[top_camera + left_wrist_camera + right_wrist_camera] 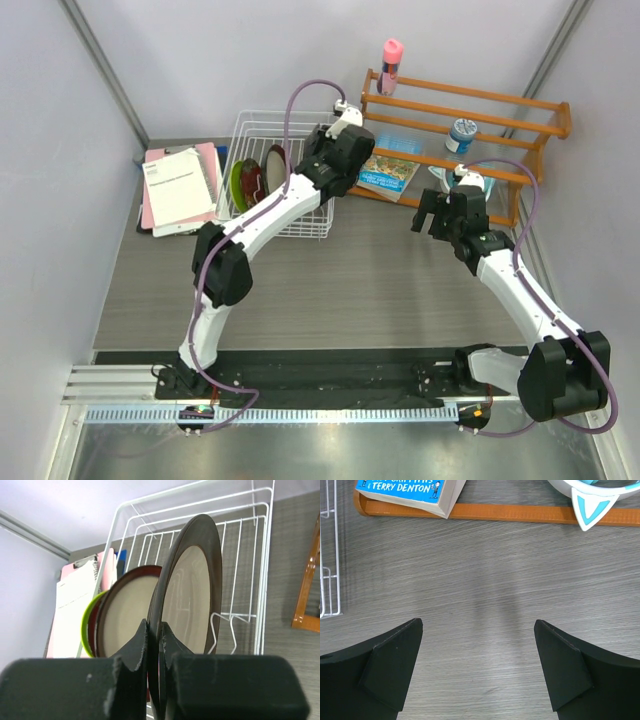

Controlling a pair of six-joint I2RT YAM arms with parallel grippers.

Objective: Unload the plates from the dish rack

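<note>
The left tool (154, 630) is pinched shut on the rim of the grey-rimmed plate (192, 590). That plate stands on edge in the dish rack (262, 130), face parallel to the dark-red-rimmed plate (127, 610) just beside it. It probably has to lift out along its own plane. The right tool (478, 624) hangs wide open and empty over the bench (485, 570), well apart from the rack.

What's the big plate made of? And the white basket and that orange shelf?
The big plate is probably glazed ceramic: its dark rim and cream middle shine. The basket looks like thin metal wire coated glossy white. The shelf seems varnished wood, orange-brown and smooth.
</note>
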